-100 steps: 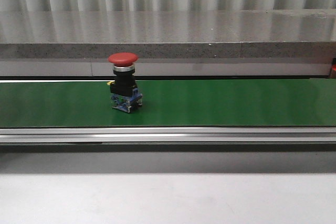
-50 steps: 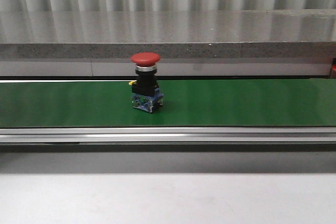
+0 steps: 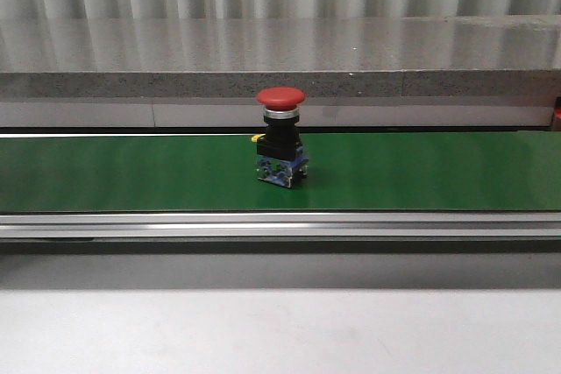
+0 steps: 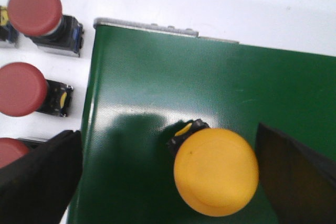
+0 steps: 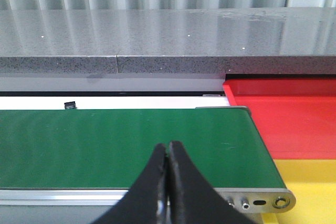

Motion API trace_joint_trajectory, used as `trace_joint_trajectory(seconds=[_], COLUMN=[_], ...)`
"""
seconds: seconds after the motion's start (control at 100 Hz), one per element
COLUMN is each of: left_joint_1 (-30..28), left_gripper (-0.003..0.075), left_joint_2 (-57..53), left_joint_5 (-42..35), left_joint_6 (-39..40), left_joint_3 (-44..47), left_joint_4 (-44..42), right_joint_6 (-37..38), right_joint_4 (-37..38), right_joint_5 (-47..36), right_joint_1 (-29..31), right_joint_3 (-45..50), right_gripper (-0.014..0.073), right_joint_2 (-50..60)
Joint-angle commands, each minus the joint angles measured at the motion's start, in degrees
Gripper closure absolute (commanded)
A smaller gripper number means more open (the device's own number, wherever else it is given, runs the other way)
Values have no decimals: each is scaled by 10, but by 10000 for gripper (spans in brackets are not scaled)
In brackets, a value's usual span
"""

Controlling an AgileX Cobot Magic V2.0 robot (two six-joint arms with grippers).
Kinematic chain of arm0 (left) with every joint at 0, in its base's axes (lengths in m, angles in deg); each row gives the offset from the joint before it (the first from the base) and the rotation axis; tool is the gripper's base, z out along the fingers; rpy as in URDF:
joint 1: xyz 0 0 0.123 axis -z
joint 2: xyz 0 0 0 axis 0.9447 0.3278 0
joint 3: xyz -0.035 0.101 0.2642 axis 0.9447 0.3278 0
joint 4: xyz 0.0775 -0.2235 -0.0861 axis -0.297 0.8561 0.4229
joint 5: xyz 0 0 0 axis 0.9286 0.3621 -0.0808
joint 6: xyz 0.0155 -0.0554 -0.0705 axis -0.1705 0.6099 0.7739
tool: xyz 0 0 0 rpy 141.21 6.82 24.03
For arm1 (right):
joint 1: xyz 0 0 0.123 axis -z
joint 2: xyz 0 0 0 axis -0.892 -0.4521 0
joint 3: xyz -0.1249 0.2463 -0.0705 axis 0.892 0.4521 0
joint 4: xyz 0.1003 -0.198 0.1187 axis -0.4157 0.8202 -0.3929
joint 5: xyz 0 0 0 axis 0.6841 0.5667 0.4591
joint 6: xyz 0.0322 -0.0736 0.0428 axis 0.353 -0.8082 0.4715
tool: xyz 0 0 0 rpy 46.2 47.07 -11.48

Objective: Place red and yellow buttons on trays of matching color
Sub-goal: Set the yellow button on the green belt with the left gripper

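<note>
Straddling yellow button (image 4: pixel 216 171) on green belt (image 4: pixel 157 87), left pincer (image 4: pixel 168 182) wide; right pincer (image 5: pixel 167 182) closed, empty. Red button (image 3: pixel 280 136) mid-belt. Risk: probably moving belt, mistimed grab topples it.

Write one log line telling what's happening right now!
red mushroom-head button upright on green belt | left pincer open around yellow mushroom-head button | right pincer shut, empty
</note>
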Motion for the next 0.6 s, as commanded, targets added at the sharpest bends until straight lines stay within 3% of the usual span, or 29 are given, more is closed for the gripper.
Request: trace_joint_trajectory(seconds=[0.0,0.26,0.59], left_joint_1=[5,40,59], left_gripper=[80,80,80], left_joint_2=[-59,-206,-399], left_joint_5=[-28,-54,-68], left_joint_6=[-6,-19,-29], left_joint_3=[-19,9,137], left_joint_4=[4,4,4], right_joint_6=[-2,-2,-2], right_joint_4=[6,6,6], right_joint_5=[-50,-50,-51], right_joint_1=[2,2,2], right_joint_3=[1,1,1], right_gripper=[661,661,661], right_joint_2=[9,9,9])
